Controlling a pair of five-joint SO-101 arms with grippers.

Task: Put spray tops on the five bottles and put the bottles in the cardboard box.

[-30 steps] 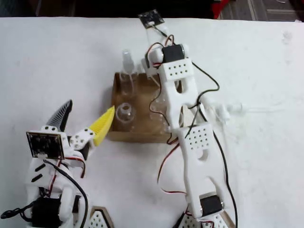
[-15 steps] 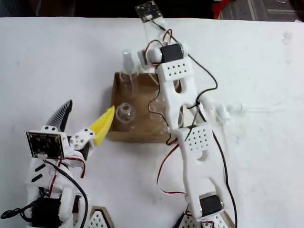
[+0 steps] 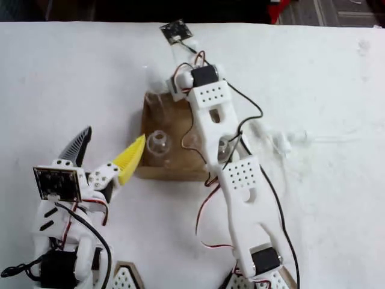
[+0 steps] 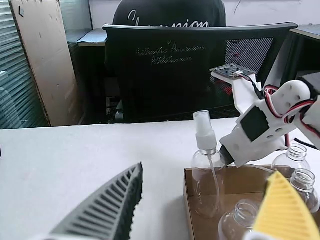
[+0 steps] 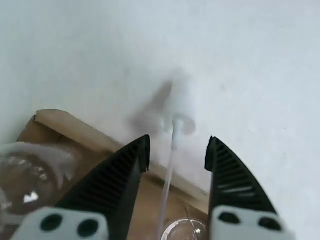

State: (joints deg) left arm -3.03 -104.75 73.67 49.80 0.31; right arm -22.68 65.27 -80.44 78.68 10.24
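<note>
The cardboard box [image 3: 174, 170] lies mid-table. A clear bottle with a white spray top [image 4: 205, 131] stands in its far left corner. My right gripper [image 5: 177, 146] hangs open over that corner, and the spray top [image 5: 175, 120] and its tube show between the black fingers [image 5: 122, 175]. In the high view the right arm [image 3: 207, 114] stretches across the box. An uncapped bottle [image 3: 157, 142] stands in the box, with others [image 4: 293, 156] beside it. My left gripper [image 3: 116, 135] rests open near the box's left side, holding nothing, its yellow finger [image 4: 281, 210] close to the box.
A loose spray top [image 3: 283, 143] lies on the table to the right of the box. The white table [image 3: 72, 78] has free room on the left and far right. A black chair [image 4: 190, 60] stands beyond the far edge.
My right arm has swung left across the box, bringing its gripper over the far left corner and the capped bottle. The left arm has not moved.
</note>
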